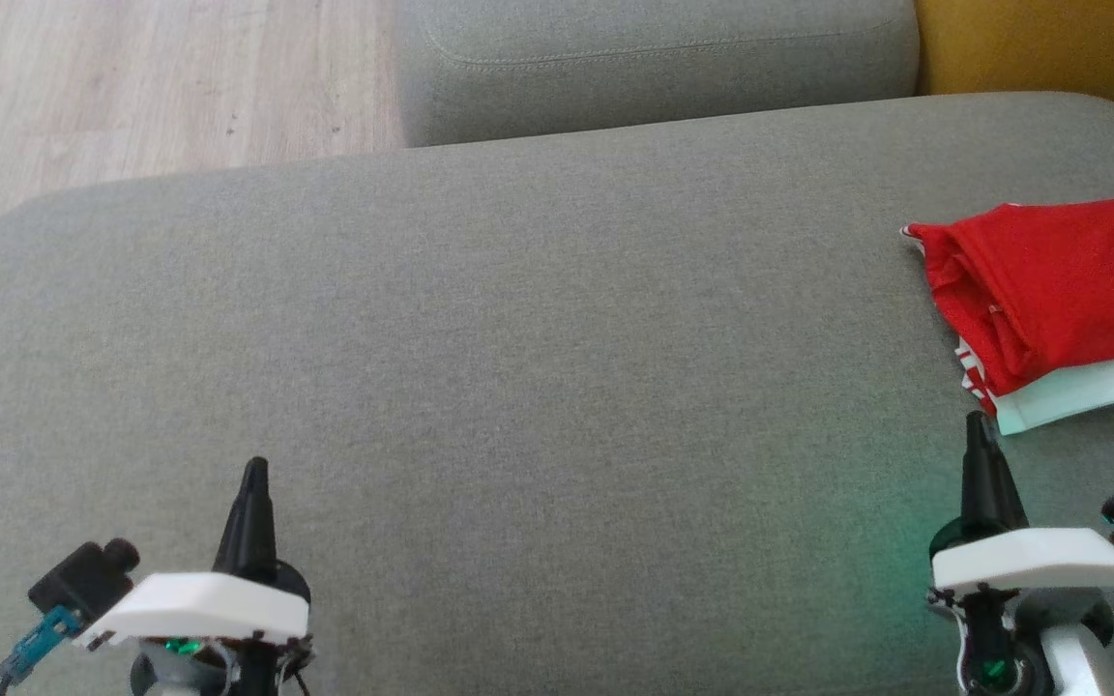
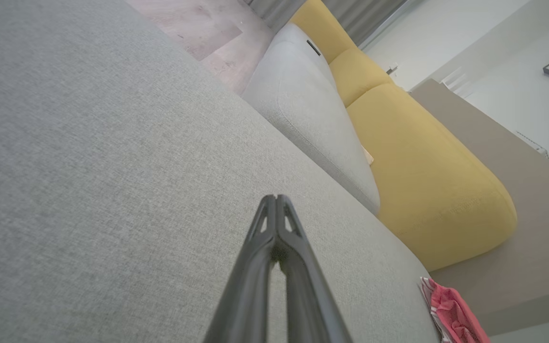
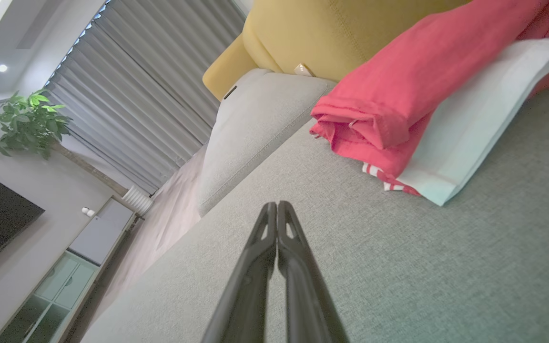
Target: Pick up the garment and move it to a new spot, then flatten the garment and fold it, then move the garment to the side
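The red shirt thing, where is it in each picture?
Head view: the red garment lies at the right edge, about halfway up.
Left wrist view: the red garment is small, in the bottom right corner.
Right wrist view: the red garment is big and close, at the upper right.
Shared landmark: the yellow cushion sits just beyond it in all three.

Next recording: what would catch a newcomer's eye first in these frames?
The red and white garment lies bundled at the right end of the grey sofa cushion, the one bright thing on it. The left gripper and right gripper sit shut and empty low in the head view, the right one near the garment but apart from it.
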You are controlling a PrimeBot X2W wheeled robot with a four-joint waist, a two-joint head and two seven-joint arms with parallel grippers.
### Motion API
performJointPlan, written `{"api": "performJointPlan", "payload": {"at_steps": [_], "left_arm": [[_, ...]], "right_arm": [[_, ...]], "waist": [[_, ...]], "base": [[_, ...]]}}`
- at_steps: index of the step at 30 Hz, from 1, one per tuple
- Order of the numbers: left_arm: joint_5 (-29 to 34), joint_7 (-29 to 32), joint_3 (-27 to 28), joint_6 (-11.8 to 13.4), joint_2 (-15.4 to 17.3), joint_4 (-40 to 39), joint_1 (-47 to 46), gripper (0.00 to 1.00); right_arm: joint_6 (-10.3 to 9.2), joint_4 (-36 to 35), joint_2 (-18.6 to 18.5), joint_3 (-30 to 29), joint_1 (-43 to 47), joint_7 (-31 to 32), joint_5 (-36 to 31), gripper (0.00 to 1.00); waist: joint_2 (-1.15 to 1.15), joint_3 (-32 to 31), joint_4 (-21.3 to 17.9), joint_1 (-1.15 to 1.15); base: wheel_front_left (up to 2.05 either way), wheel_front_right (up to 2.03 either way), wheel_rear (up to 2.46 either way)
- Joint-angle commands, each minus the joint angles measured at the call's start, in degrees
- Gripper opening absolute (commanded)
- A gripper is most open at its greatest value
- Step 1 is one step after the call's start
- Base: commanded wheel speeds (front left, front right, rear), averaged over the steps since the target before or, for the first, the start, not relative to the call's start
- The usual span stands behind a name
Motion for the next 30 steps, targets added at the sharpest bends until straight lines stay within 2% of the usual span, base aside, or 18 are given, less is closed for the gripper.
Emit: {"api": "performJointPlan", "payload": {"at_steps": [1, 30], "left_arm": [[-1.81, 0.51, 1.56, -0.59, 0.83, -1.45, -3.43, 0.00], [-18.69, 5.25, 4.91, -2.79, 1.06, -0.06, -5.17, 0.00]], "right_arm": [[0.18, -2.15, -0.22, 0.01, -2.75, 0.68, 2.04, 0.00], [0.28, -3.38, -0.28, -1.88, -2.92, 5.46, 20.35, 0.00]], "waist": [[0.00, -0.03, 0.01, 0.00], [0.00, -0.45, 0.23, 0.00]], "base": [[0.00, 0.00, 0.00], [0.00, 0.00, 0.00]]}}
